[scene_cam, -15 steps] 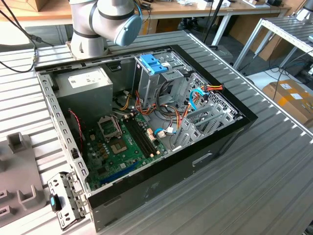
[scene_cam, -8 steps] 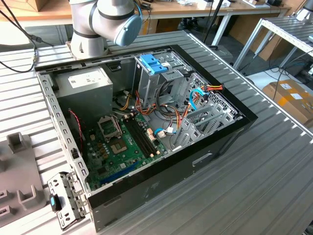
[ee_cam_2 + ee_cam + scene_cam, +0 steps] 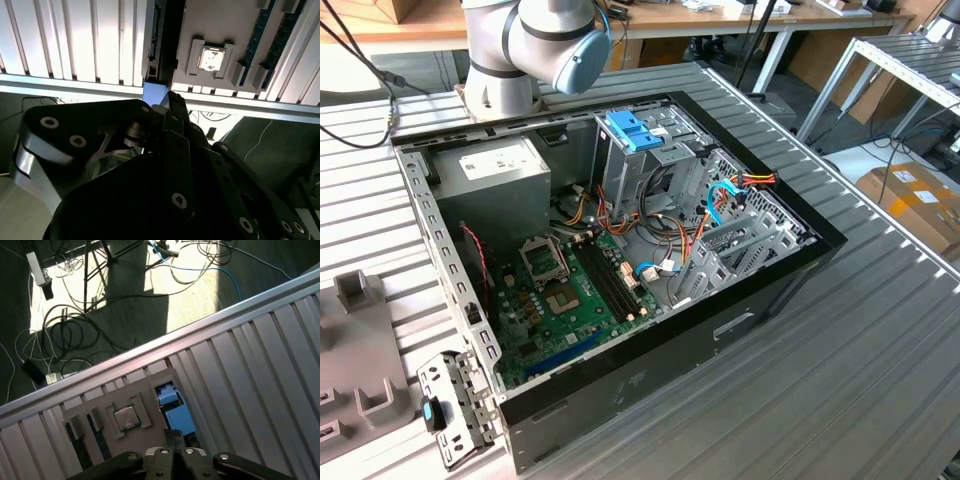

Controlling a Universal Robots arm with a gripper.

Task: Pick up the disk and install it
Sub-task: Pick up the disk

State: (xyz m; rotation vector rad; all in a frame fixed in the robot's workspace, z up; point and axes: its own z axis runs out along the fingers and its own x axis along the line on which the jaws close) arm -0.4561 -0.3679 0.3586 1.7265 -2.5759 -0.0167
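- Jaws pressed together, nothing seen between them; gripper (image 3: 172, 433) (image 3: 173, 98) tips sit just over the disk in both wrist views.
- disk (image 3: 175, 412) (image 3: 155, 92): blue frame showing, in a slot at the edge of the grey tray (image 3: 145, 385).
- processor chip (image 3: 127, 417) (image 3: 210, 57) seated in the same tray, near the disk.
- Tray lies on the slatted table (image 3: 250, 365).
- Exterior view: open computer case (image 3: 620, 385) on that table, well apart.
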